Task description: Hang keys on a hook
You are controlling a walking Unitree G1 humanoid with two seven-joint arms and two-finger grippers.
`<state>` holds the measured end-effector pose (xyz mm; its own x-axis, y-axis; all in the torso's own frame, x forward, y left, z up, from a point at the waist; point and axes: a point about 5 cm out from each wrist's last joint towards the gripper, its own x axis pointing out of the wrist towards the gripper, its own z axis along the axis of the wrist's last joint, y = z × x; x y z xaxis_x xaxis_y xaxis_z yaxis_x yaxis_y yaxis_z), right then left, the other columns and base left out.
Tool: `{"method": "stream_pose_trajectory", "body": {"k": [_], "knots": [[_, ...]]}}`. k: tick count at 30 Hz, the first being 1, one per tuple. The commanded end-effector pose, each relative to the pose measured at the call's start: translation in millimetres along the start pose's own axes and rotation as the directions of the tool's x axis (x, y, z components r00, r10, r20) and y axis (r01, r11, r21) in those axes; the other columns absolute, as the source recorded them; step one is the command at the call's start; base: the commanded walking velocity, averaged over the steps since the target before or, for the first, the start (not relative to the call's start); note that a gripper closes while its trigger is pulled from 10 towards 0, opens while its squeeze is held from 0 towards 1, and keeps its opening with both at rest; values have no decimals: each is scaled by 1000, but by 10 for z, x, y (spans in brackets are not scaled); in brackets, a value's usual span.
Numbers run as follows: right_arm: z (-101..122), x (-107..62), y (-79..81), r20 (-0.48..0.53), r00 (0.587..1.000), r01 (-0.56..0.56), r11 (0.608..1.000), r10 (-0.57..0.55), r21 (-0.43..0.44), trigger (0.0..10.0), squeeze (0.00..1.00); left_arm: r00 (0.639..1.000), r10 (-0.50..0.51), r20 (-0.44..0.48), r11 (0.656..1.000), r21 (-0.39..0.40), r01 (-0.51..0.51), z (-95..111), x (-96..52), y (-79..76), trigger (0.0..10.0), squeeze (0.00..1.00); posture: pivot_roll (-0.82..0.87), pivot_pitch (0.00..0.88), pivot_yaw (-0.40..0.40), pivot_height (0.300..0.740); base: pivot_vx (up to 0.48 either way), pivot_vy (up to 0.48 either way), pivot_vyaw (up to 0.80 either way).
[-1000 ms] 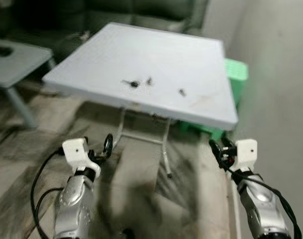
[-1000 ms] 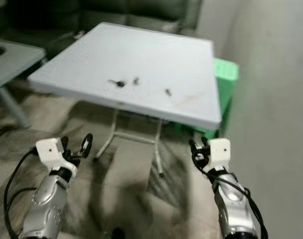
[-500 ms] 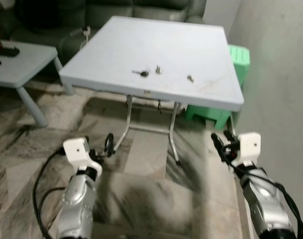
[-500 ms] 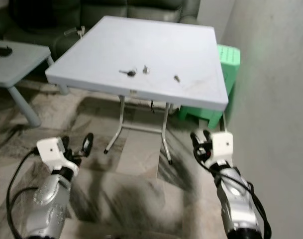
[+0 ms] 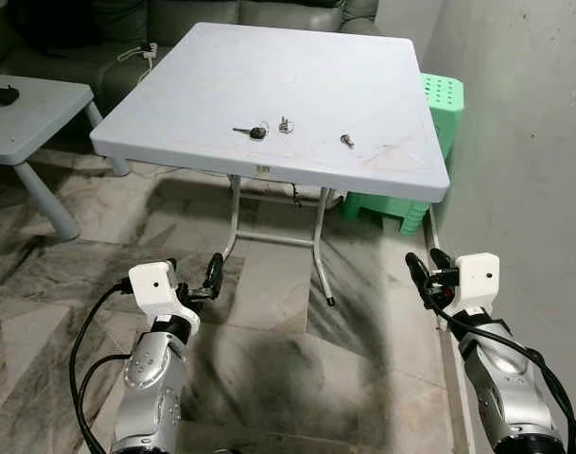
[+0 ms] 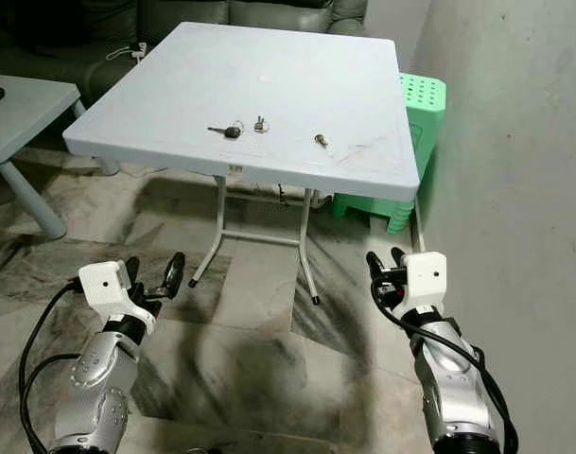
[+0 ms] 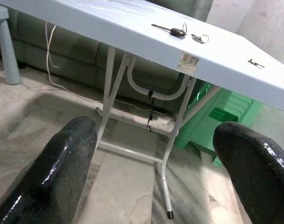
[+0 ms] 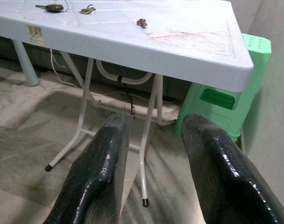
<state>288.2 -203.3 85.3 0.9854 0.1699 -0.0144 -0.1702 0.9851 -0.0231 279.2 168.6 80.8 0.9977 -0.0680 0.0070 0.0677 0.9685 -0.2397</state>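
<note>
Keys [image 5: 253, 132] flat on counter [image 5: 382, 175], well ahead of left tool [image 5: 195, 280] and right tool [image 5: 423, 268], both spread, empty. Risk: thin metal sliding off under long fingers.

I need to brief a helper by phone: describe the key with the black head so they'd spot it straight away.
On the white folding table, three small metal items lie in a row near the front edge. The black-headed key is the one furthest to the robot's left, beside a small key ring; it alone has a dark head and long shaft.
</note>
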Motion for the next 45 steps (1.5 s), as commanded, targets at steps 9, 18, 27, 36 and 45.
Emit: {"method": "stream_pose_trajectory", "body": {"k": [9,18,27,36,45], "knots": [[-14,-24,-20,-14,1000,6,1000,-6,-1,10000,0,1000,9,1,1000,-11,-9,6,-5,26,10000,0,-11,94,-76,740,0,425,0],[-15,-28,-23,-17,1000,5,1000,-5,-3,10000,0,1000,11,3,1000,-16,-11,6,-13,25,10000,0,-11,97,-79,740,0,474,0],[-18,-26,-19,-17,1000,4,1000,-4,-1,10000,0,1000,14,3,1000,-16,-14,11,-14,37,10000,0,-9,98,-79,740,0,476,0],[-4,-15,-19,-10,1000,6,1000,-6,2,10000,0,1000,21,-10,1000,-12,-21,3,4,41,10000,0,-10,95,-77,740,0,86,0],[-23,2,-10,-25,1000,9,1000,-8,13,10000,0,999,28,-24,999,-23,-29,1,18,45,10000,0,-6,96,-71,740,0,0,-579]]}}
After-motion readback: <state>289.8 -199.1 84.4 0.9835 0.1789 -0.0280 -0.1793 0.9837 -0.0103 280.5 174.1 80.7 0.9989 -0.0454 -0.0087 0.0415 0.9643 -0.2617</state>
